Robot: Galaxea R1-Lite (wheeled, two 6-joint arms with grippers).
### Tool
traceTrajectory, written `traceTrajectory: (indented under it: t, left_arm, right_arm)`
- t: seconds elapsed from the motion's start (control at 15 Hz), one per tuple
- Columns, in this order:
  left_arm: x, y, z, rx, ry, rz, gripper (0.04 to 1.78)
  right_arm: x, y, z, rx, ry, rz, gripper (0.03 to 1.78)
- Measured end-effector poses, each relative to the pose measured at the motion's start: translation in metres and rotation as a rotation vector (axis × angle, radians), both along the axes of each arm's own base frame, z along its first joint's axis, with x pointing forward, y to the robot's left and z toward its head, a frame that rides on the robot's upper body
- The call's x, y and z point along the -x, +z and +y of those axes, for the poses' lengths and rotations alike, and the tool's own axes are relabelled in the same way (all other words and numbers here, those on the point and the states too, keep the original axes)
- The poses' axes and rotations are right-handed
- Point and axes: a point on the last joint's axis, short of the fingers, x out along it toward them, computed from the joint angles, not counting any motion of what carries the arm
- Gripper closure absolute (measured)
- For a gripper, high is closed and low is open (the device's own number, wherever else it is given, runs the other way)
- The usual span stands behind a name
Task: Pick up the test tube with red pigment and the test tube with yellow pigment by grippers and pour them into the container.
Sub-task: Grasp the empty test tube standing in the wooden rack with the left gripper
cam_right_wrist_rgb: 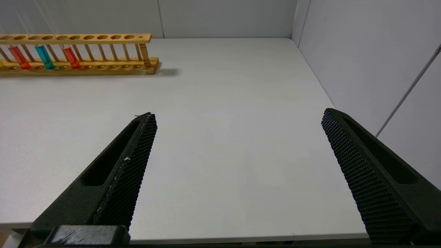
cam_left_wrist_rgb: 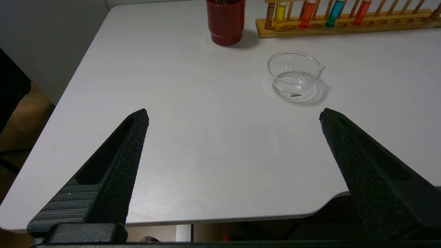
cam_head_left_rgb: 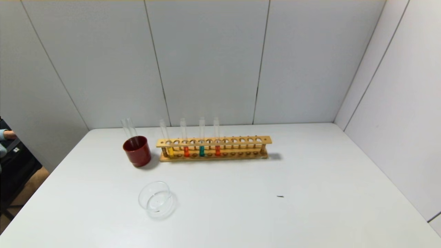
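1. My left gripper [cam_left_wrist_rgb: 234, 115] hangs over the near left part of the white table [cam_head_left_rgb: 310, 206], fingers spread wide with nothing between them.
2. My right gripper [cam_right_wrist_rgb: 237, 115] hangs over the near right part of the table, likewise spread wide and empty.
3. The wooden rack [cam_head_left_rgb: 213, 148] stands near the table's far edge, at about its middle.
4. The test tube with yellow pigment [cam_head_left_rgb: 167, 142] stands upright at the rack's left end.
5. Just right of it stands a test tube with red pigment [cam_head_left_rgb: 185, 142], then a teal tube [cam_head_left_rgb: 201, 141], then a second orange-red tube [cam_head_left_rgb: 217, 141].
6. A dark red cup [cam_head_left_rgb: 137, 151] sits just left of the rack, with empty clear tubes leaning in it.
7. The container [cam_head_left_rgb: 155, 199] sits nearer me than the cup, apart from it, toward the table's left side.
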Motion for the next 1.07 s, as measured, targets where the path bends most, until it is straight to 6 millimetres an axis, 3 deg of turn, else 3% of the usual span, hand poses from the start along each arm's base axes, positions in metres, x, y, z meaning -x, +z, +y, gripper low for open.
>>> traceTrajectory:
  t: [0.67,0.8,1.07]
  left_arm:
    - [0.001,0.005,0.0,-0.011,-0.011,-0.018,0.07]
    - [0.009,0.025,-0.001,-0.008,-0.048,-0.064,0.07]
    - [0.024,0.097,-0.002,-0.006,-0.108,-0.104,0.07]
  right_arm:
    - [0.0,0.0,0.0,0.0,0.0,0.0,0.06]
    - [0.0,0.0,0.0,0.0,0.0,0.0,0.06]
    - [0.0,0.0,0.0,0.0,0.0,0.0,0.06]
